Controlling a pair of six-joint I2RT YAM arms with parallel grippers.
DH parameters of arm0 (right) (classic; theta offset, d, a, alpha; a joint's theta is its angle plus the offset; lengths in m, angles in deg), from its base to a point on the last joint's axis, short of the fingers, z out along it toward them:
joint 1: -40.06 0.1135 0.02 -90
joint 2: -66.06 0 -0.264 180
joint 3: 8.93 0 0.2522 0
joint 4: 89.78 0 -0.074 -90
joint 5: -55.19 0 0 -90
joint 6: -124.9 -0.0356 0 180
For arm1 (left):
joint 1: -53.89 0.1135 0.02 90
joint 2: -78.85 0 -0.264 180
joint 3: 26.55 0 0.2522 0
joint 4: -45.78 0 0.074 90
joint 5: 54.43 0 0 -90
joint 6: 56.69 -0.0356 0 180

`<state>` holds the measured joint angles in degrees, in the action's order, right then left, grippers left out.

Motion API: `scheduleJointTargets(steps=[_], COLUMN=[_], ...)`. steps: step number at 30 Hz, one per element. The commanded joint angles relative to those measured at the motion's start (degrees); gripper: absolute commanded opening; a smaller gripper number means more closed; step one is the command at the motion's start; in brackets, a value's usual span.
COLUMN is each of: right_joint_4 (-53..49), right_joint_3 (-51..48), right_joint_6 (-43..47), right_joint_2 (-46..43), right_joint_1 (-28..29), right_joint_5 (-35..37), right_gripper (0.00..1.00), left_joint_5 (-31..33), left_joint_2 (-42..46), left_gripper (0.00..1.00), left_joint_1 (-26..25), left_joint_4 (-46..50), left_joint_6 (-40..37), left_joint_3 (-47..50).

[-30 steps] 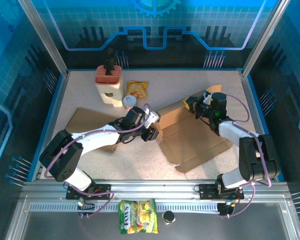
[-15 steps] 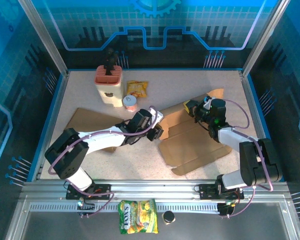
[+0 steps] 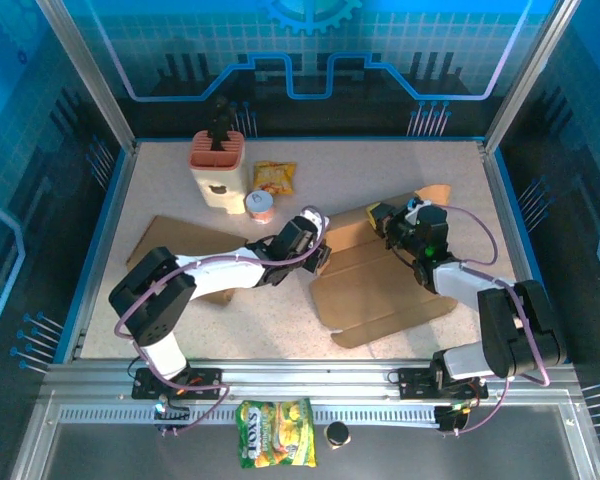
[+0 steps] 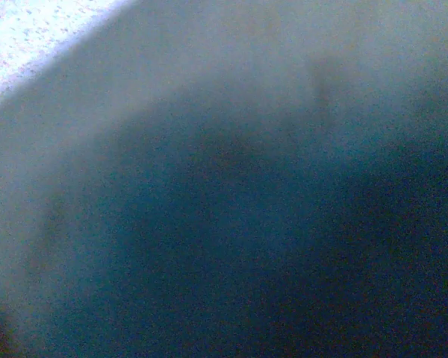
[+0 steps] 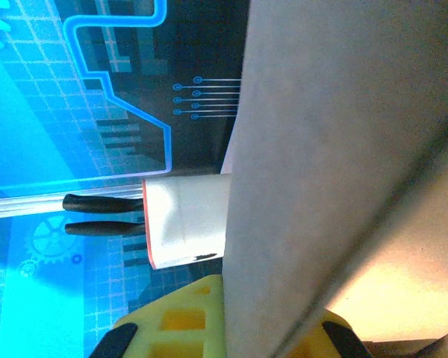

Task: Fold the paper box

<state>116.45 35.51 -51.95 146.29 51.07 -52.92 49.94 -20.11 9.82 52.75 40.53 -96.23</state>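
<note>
— On the table (image 3: pixel 380 165), right of the middle, lies the box (image 3: pixel 390 290): a creased cardboard blank, mostly flat. Which step is this?
— An early one, I'd say. No wall stands yet; only the far flap (image 3: pixel 432 193) is lifted, and the right hand (image 3: pixel 381 216) is clenched on it. From the right wrist, the cardboard runs between the yellow fingers (image 5: pixel 164 322).
— And the left hand (image 3: pixel 316 254)?
— Low at the box's left edge. Whether it grasps anything I cannot tell, because its own camera gives a dark blur, close up against something.
— What does the next move call for?
— Probably one hand pinning the base panel while the other swings a flap up along its crease. The right's pinch must not tear the edge.
— Poses?
— The left arm is stretched rightward across the table, nearly flat. The right arm is bent, reaching in and leftward, its hand tipped sideways at the flap.
— Anything around?
— A second sheet (image 3: pixel 165 240) lies under the left arm. A cup (image 3: pixel 261 205), a snack bag (image 3: pixel 273 177) and a tall holder (image 3: pixel 218 172) sit far left, apart from the box.
</note>
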Motion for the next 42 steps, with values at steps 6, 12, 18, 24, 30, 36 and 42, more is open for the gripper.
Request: scheduleJointTargets(steps=[6,12,18,24,30,36,42], right_joint_4=[-1.22,-2.26,-4.26,-5.95,-12.73,-24.05,-37.64], right_joint_3=[-2.02,-1.59,-0.71,0.47,3.09,8.04,12.49], right_joint_6=[-0.20,-2.04,-3.54,-3.65,-3.43,1.06,7.09], right_joint_2=[-1.48,-2.26,-3.22,-3.43,-5.49,-9.73,-15.62], right_joint_1=[1.24,1.71,3.10,5.18,5.63,4.17,-2.80], right_joint_5=[-0.50,1.47,4.53,5.98,7.08,6.69,3.89], right_gripper=[0.00,0.00,0.00,0.00,0.00,0.48,0.72], left_joint_5=[7.62,12.38,16.60,24.62,31.42,35.21,38.96], left_joint_2=[-4.32,-6.37,-7.83,-9.59,-10.18,-10.73,-10.24], left_gripper=[0.39,0.25,0.07,0.00,0.00,0.00,0.00], left_joint_1=[-2.08,-3.55,-4.54,-4.93,-4.97,-4.97,-4.88], left_joint_4=[-0.74,1.84,3.76,10.98,16.75,20.86,21.82], left_joint_6=[2.56,5.67,11.89,19.66,20.88,18.13,13.38], left_joint_3=[-5.34,-7.75,-9.75,-15.05,-18.33,-20.38,-19.32])
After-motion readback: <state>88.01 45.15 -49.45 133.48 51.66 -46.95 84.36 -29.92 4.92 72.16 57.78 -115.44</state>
